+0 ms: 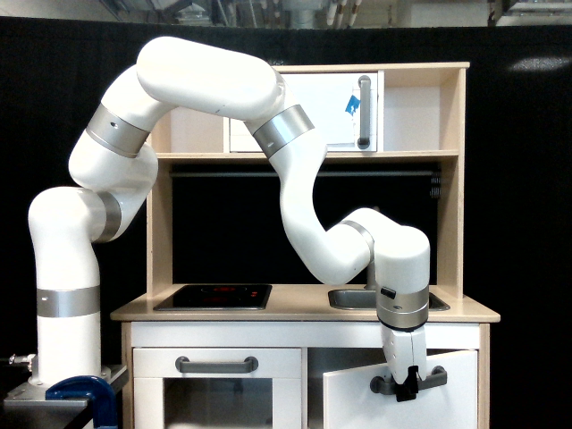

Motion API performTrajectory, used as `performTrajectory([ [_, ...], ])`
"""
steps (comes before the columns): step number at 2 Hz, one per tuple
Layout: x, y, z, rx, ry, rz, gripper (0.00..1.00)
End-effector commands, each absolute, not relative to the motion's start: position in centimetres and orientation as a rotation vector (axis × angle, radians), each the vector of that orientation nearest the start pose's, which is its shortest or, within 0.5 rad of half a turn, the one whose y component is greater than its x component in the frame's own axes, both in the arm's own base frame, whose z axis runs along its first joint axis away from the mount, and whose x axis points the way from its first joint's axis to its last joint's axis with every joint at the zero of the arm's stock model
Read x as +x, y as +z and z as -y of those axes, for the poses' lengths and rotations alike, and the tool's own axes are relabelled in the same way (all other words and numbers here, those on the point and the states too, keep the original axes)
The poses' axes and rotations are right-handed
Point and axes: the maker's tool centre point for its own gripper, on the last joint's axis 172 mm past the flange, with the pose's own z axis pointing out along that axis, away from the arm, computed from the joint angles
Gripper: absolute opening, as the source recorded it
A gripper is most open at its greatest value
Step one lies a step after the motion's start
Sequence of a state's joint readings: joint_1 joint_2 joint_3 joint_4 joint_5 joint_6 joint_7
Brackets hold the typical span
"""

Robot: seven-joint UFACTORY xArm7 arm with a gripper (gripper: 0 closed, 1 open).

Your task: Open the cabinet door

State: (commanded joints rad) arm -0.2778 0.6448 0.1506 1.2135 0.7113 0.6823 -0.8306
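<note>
The cabinet door is the plain white panel at the lower right of the toy kitchen. It stands partly swung out, with a dark gap along its left edge and its top edge slanting. Its grey bar handle runs near the top. My gripper points down from the white arm and is shut on that handle near its middle. The black fingers straddle the bar.
An oven door with a glass window and its own grey handle sits left of the cabinet. Above are the wooden counter, a black hob and a sink. An upper white door has a vertical handle and blue tape. A blue clamp is beside the arm's base.
</note>
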Motion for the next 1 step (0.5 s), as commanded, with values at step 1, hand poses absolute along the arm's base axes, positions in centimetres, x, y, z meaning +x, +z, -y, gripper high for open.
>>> performTrajectory([
  [1,57.40,-1.70,-0.30,-2.634,-0.167,0.116,0.00],
])
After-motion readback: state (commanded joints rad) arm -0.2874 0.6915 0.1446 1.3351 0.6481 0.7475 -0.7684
